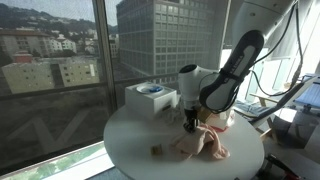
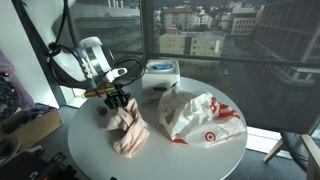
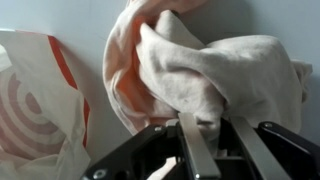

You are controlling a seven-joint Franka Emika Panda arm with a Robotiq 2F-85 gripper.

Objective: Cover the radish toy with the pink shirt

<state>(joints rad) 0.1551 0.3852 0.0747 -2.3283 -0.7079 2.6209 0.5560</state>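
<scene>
The pink shirt (image 2: 128,132) lies bunched on the round white table (image 2: 90,150); it also shows in an exterior view (image 1: 207,146) and fills the wrist view (image 3: 200,65). My gripper (image 2: 118,99) points down at the shirt's top edge, and its fingers (image 3: 210,135) are shut on a fold of the fabric. It shows in an exterior view (image 1: 190,124) too. A small reddish thing (image 2: 100,109) lies just beside the shirt near the gripper; it may be the radish toy, but it is too small to tell.
A white plastic bag with red rings (image 2: 200,118) lies beside the shirt, also in the wrist view (image 3: 30,100). A white box with a blue thing on top (image 1: 150,97) stands at the window side of the table. A small brown object (image 1: 156,150) sits near the table's front.
</scene>
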